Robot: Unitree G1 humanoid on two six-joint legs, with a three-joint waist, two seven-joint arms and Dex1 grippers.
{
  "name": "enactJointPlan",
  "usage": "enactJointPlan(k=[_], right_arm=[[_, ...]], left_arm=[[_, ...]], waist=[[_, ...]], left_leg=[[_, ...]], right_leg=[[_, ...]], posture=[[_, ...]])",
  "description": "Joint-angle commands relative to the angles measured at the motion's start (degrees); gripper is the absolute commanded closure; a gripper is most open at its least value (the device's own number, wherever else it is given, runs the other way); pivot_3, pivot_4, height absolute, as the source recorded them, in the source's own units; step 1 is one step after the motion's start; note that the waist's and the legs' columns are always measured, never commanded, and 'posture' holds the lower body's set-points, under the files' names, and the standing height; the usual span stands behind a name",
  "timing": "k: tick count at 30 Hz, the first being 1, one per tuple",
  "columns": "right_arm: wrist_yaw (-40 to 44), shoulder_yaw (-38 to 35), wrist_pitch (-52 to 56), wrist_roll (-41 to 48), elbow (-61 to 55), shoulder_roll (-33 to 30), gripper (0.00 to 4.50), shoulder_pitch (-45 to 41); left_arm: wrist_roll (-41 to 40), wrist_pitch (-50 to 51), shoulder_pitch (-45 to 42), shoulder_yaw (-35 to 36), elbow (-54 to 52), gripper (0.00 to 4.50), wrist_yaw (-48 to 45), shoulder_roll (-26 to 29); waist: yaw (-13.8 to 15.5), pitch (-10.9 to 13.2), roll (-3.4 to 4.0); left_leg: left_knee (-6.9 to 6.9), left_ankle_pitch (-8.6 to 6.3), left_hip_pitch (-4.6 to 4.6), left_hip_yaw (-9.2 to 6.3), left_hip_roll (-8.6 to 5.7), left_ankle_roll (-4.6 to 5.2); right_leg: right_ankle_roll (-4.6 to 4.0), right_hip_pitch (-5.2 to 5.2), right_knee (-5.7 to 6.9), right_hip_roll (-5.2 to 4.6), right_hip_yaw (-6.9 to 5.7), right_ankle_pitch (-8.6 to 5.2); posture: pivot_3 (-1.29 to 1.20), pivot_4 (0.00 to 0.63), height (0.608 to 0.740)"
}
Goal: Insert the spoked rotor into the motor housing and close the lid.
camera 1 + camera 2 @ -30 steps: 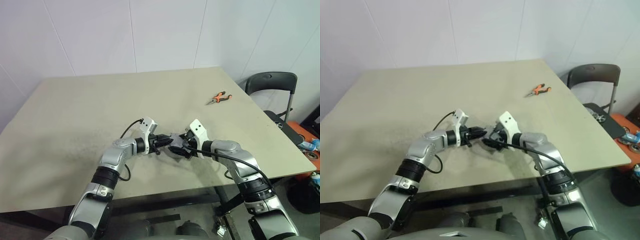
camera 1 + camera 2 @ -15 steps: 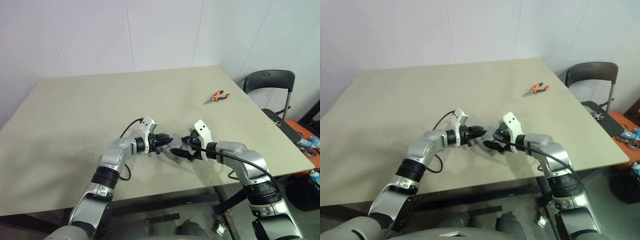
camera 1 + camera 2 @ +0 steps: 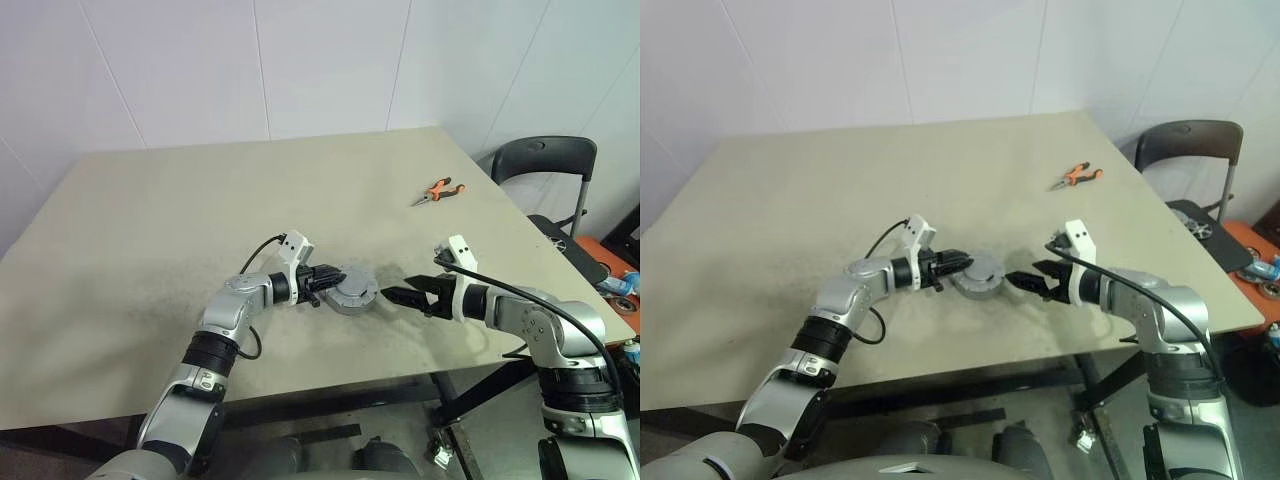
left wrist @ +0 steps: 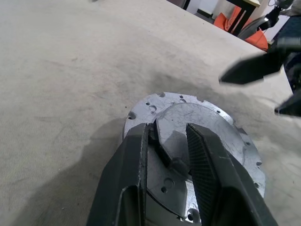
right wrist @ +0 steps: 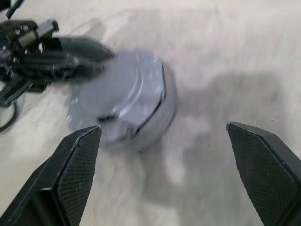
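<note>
Head cam: motor housing (image 3: 353, 291) sits on the beige table (image 3: 180, 210) just below frame centre, lid (image 4: 197, 136) seated on top, grey plate w/ small holes round its edge. Rotor's prob inside, can't confirm from here.

Left gripper (image 3: 330, 279) comes in from the left of the housing. Wrist cam shows its two black fingers (image 4: 129, 174) part-closed, pinching a raised bit on the lid's top face, so it's got hold of the lid, narrow gap only.

Right gripper (image 3: 397, 294) is just right of the housing in the head frame, tips aimed at it but clear, a strip of bare table between. Its fingers (image 5: 70, 174) stand wide apart at the lower corners of its wrist cam, nothing in them; housing sits upper-left of centre there, blurry.

Orange-handled pliers (image 3: 436, 193) lie far off, upper right of the tabletop. Dark chair (image 3: 541, 165) past the table's right edge.
</note>
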Motion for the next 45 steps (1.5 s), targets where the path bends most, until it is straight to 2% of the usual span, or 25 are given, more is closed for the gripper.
enactJointPlan(k=[1, 8, 16, 20, 30, 35, 38, 41, 43, 45], right_arm=[[-3.34, -1.86, 3.32, 2.80, -2.55, 3.00, 0.05, 0.78], [-10.42, -5.09, 8.72, 6.40, -3.33, 11.69, 0.05, 1.18], [-14.65, -9.07, 15.77, 12.53, -4.02, 21.39, 0.05, 1.42], [-18.92, -14.22, 16.02, 13.44, -0.59, 27.00, 0.05, -1.09], [-23.36, -15.39, 10.47, 9.96, 4.57, 25.97, 0.05, -1.24], [-26.46, -15.56, 5.91, 8.65, 5.70, 27.38, 0.05, -0.68], [-32.49, -19.28, -1.03, 6.98, 9.82, 29.40, 0.66, -1.71], [-34.00, -20.20, -3.73, 7.91, 11.47, 29.81, 1.73, -1.82], [-34.33, -19.56, -4.34, 8.10, 11.91, 29.84, 2.03, -1.57], [-34.45, -18.72, -4.74, 8.39, 12.11, 29.88, 2.05, -1.15]], left_arm=[[0.83, 0.70, 0.52, -0.78, 0.82, 3.14, 0.06, 0.13], [0.97, 0.72, 0.45, -0.84, 0.76, 3.14, 0.10, 0.46], [1.03, 1.25, 0.25, -0.91, 0.19, 3.14, -0.02, 1.35], [0.81, 1.41, 0.23, -0.61, 0.05, 3.14, 0.03, 1.72], [0.72, 1.57, 0.55, -0.62, -0.25, 3.14, 0.39, 1.77], [0.82, 1.63, 0.33, -0.71, 0.00, 3.14, 0.19, 1.87], [0.87, 1.76, 0.11, -0.77, 0.04, 3.14, 0.18, 1.76], [0.94, 1.84, 0.06, -0.86, 0.00, 3.14, 0.07, 1.72], [0.97, 1.85, 0.05, -0.93, 0.03, 3.14, -0.08, 1.74], [1.04, 1.81, -0.03, -0.97, 0.16, 3.14, -0.18, 1.74]], waist=[[-0.03, 0.00, 0.00], [-0.08, -0.02, 0.03], [-0.18, -0.06, 0.09], [-0.37, -0.06, 0.13], [-0.32, -0.09, 0.19], [-0.31, -0.08, 0.21], [-0.31, -0.06, 0.23], [-0.08, -0.04, 0.52], [0.22, -0.10, 0.66], [0.28, -0.10, 0.67]], left_leg=[[0.02, 0.00, 0.00, 0.00, 0.00, 0.00], [0.06, 0.00, 0.00, 0.02, 0.00, 0.00], [0.15, 0.01, 0.02, 0.13, -0.01, -0.02], [0.30, 0.01, 0.07, 0.17, 0.00, -0.02], [0.50, 0.03, 0.33, 0.21, 0.00, -0.06], [0.67, 0.03, 0.48, 0.21, 0.00, -0.06], [0.70, 0.02, 0.66, 0.22, 0.00, -0.06], [0.71, 0.02, 0.89, 0.22, 0.00, -0.06], [0.75, 0.02, 0.90, 0.21, 0.00, -0.06], [0.75, 0.02, 0.88, 0.22, -0.01, -0.06]], right_leg=[[0.00, 0.00, 0.03, 0.00, 0.00, 0.00], [0.00, -0.03, 0.10, 0.01, 0.03, 0.00], [-0.02, -0.17, 0.46, 0.02, 0.14, 0.00], [-0.02, -0.17, 0.66, 0.06, 0.19, 0.00], [-0.05, 0.03, 0.74, 0.08, 0.22, 0.03], [-0.07, 0.17, 0.74, 0.09, 0.22, -0.01], [-0.06, 0.36, 0.73, 0.09, 0.22, -0.01], [0.01, 0.68, 0.69, 0.08, 0.21, -0.25], [0.04, 0.75, 0.67, 0.03, 0.16, -0.26], [0.05, 0.77, 0.63, 0.01, 0.15, -0.27]], posture=[[0.00, 0.000, 0.740], [0.00, 0.000, 0.740], [0.00, 0.000, 0.740], [0.00, 0.000, 0.740], [0.00, 0.000, 0.740], [0.00, 0.000, 0.740], [0.00, 0.000, 0.740], [0.00, 0.000, 0.740], [0.00, 0.000, 0.740], [0.00, 0.000, 0.740]])
